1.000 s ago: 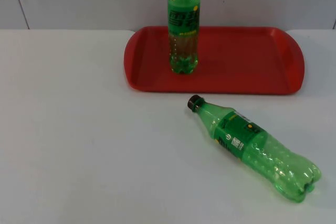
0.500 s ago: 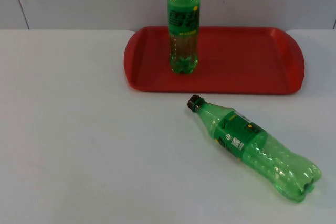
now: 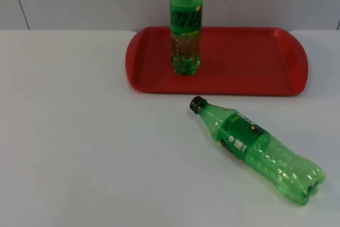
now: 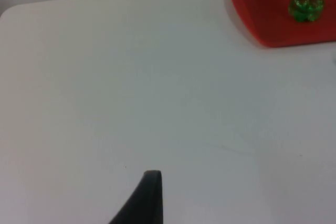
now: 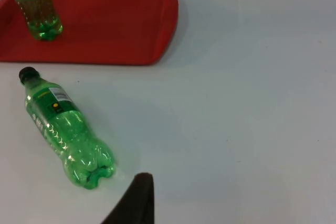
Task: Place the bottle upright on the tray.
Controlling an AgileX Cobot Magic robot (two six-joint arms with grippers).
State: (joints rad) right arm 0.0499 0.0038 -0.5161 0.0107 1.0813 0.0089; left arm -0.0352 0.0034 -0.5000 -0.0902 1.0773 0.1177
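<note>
**A:** What step are we watching?

**B:** The very start, I'd say. The left gripper (image 4: 149,203) is waiting over bare white table (image 3: 79,131), with the red tray (image 4: 262,24) far ahead of its fingertip; I can't tell whether it's open or shut. On that tray one green bottle (image 3: 185,25) is standing upright already.

**A:** And the other one?

**B:** The lying bottle (image 3: 255,147) is resting on its side on the table, just short of the tray, black cap (image 3: 197,104) pointing towards it. The right gripper (image 5: 134,203) is hovering high above the table, well away from its lumpy base; again I can't tell how its fingers are standing.

**A:** So what's needed next?

**B:** Probably reaching down and closing round that smooth, ribbed clear plastic, which looks empty, light and likely to roll, then tipping it upright onto the glossy, raised-rim tray.
</note>
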